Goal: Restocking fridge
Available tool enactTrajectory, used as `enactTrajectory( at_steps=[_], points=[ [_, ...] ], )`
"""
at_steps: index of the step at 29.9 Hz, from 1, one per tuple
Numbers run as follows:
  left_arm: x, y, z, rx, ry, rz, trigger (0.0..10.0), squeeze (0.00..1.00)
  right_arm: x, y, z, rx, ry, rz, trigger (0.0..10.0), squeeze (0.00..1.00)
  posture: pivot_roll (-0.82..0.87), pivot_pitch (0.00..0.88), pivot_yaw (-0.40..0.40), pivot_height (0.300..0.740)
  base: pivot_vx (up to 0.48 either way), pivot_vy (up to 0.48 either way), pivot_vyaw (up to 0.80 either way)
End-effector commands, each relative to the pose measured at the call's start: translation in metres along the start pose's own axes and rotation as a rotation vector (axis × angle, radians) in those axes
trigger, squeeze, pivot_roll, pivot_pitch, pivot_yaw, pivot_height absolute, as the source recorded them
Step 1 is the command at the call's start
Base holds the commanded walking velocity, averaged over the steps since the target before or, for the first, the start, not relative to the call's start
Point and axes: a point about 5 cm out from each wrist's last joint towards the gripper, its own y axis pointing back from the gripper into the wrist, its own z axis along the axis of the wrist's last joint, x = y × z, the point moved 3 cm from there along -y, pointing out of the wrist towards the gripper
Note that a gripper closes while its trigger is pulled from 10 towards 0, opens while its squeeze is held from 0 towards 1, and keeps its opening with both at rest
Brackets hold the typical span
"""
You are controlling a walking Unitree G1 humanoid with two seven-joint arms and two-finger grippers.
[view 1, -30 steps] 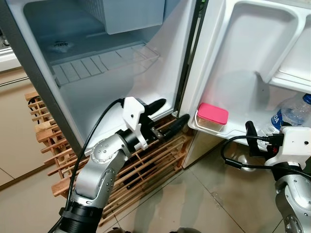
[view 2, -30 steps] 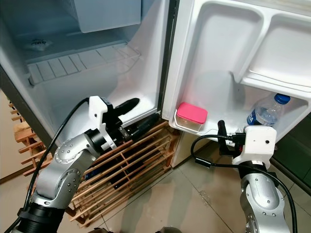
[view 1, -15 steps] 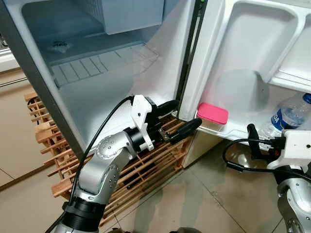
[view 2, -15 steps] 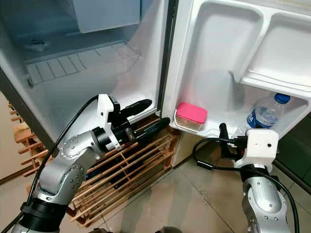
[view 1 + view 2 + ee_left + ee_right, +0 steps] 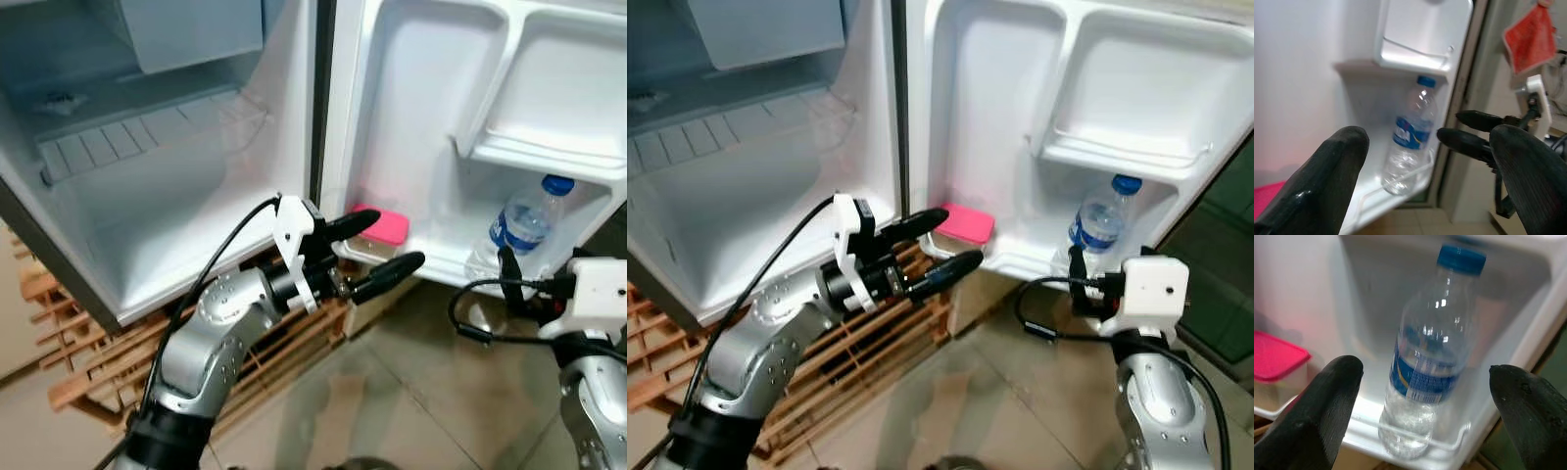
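The fridge stands open, its door [image 5: 411, 88] swung to the right. In the door's lower shelf sit a clear container with a pink lid [image 5: 384, 228] and a water bottle with a blue cap [image 5: 524, 220]. My left gripper [image 5: 390, 243] is open and empty, its fingers reaching just in front of the pink-lidded container. My right gripper [image 5: 1425, 372] is open and empty too, held low in front of the door shelf. It faces the water bottle [image 5: 1432, 367] a short way off. The left wrist view also catches the bottle [image 5: 1411, 137].
The fridge's inside holds a wire shelf [image 5: 147, 132] and a freezer box [image 5: 191, 29] at the top. A wooden slat rack [image 5: 88, 362] stands under the fridge. An upper door shelf [image 5: 549, 157] juts out above the bottle. Tiled floor [image 5: 411, 392] lies below.
The camera has swung right, so the fridge sits further left. My left gripper has moved only slightly, staying near the pink-lidded container. The right arm stays low by the bottle.
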Motion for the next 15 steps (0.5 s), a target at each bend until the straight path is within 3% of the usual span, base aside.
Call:
enactTrajectory(
  at_steps=[1, 11, 15],
  points=[
    [-0.003, -0.003, 0.003, -0.018, 0.005, -0.013, 10.0, 0.0, -0.004, 0.001, 0.003, -0.018, 0.019, -0.008, 10.0, 0.0, -0.23, 0.017, -0.033, 0.728, 0.0, 0.0, 0.0],
    [0.004, 0.0, 0.001, -0.005, -0.003, 0.062, 10.0, 0.0, -0.005, 0.002, 0.002, -0.018, 0.017, -0.008, 10.0, 0.0, -0.22, 0.015, -0.033, 0.728, 0.0, 0.0, 0.0],
    [-0.003, 0.013, -0.003, 0.005, 0.048, 0.021, 10.0, 0.0, -0.008, 0.008, -0.002, -0.006, 0.019, -0.007, 10.0, 0.0, -0.23, 0.023, -0.032, 0.728, 0.0, 0.0, 0.0]
  ],
)
